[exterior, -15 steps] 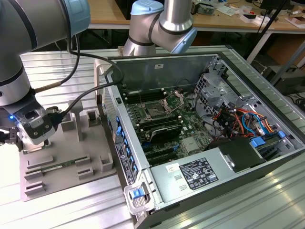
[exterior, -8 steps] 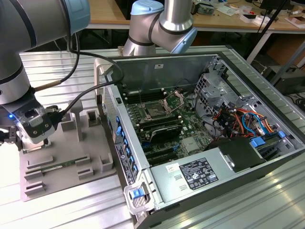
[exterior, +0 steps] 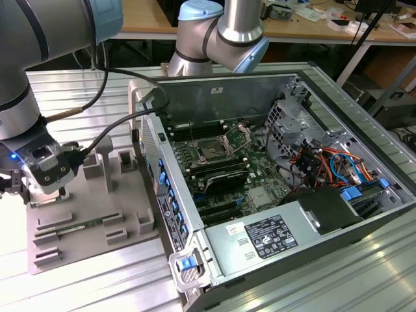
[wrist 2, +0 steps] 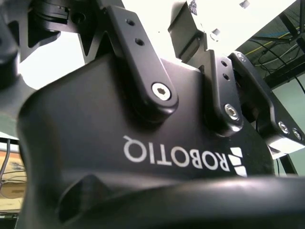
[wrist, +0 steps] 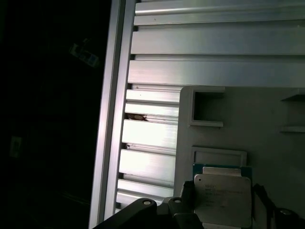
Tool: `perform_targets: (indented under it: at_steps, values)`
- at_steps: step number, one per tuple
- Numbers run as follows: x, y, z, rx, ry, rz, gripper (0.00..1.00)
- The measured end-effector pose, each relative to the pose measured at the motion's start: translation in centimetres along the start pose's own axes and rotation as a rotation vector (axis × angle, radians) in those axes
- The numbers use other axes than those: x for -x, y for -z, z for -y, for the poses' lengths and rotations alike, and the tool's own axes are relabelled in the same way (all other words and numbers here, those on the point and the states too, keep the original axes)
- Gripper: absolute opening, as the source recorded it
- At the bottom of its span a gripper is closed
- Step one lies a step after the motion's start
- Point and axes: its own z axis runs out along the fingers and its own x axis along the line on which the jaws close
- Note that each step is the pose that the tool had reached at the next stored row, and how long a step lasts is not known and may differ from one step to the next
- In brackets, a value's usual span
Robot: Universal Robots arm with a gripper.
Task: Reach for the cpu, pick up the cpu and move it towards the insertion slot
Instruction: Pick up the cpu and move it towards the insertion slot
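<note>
One small flat square silvery-topped cpu (wrist: 222,200) lay between my parted jaws; I judged it light, stiff, fragile: grip opposite edges.

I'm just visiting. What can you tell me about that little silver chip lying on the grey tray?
The cpu is a small, flat, square chip with a dull silvery metal top bearing faint print. A green edge shows along one side. In the first wrist view it lies flat, top up, on the grey plastic tray, near the tray's edge. The end effector sits close over it. Whether it touches the chip cannot be told.
</note>
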Motion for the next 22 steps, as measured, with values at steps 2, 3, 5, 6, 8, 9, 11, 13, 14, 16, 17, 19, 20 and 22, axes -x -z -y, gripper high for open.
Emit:
perform_targets:
  at_steps: [2, 3, 5, 6, 8, 9, 11, 13, 14, 16, 17, 19, 20, 22]
  values:
    - [0.00, 0.10, -0.01, 0.0000, 0.000, 0.0000, 0.55]
    - [0.00, 0.14, -0.01, -0.0001, 0.000, 0.0000, 0.55]
    - [0.00, 0.24, -0.01, 0.0000, 0.000, 0.0000, 0.55]
    - [0.00, 0.30, -0.01, -0.0001, 0.000, -0.0002, 0.55]
    - [0.00, 0.39, -0.02, 0.0000, 0.000, 0.0002, 0.55]
    - [0.00, 0.48, -0.02, 0.0000, 0.000, 0.0000, 0.55]
    - [0.00, 0.60, -0.03, -0.0001, 0.000, -0.0001, 0.55]
    - [0.00, 0.70, -0.03, -0.0001, 0.000, -0.0001, 0.55]
    - [0.00, 0.73, -0.04, -0.0001, 0.000, -0.0001, 0.55]
    - [0.00, 0.84, -0.04, 0.0000, 0.000, 0.0000, 0.55]
    - [0.00, 0.87, -0.04, 0.0000, 0.000, 0.0001, 0.55]
    - [0.00, 0.96, -0.05, 0.0000, 0.000, 0.0001, 0.55]
    - [0.00, 1.00, -0.05, 0.0001, 0.000, 0.0001, 0.55]
    - [0.00, 1.12, -0.05, 0.0001, 0.000, 0.0000, 0.55]
